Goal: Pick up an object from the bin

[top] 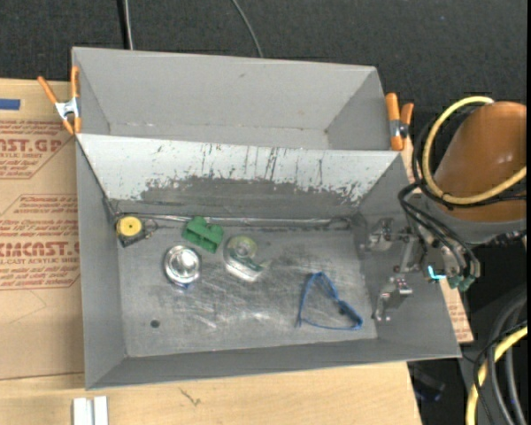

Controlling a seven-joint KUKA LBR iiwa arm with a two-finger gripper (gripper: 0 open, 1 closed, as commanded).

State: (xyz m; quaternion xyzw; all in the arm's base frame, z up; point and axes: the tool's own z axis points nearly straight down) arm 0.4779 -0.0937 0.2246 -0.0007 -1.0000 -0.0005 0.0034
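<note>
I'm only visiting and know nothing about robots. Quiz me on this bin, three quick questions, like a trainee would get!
1. Which thing lies nearest the claw? A) yellow disc B) blue wire loop C) green block
2. True or false: the green block lies near the bin's back wall.
3. Fill in: in this view, the yellow disc sits at the bin floor's far-____ corner.
Key: 1 B; 2 true; 3 left.

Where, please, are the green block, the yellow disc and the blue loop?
green block (203,234), camera view, middle of its top
yellow disc (129,227), camera view, its centre
blue loop (319,280), camera view, its upper corner
</note>
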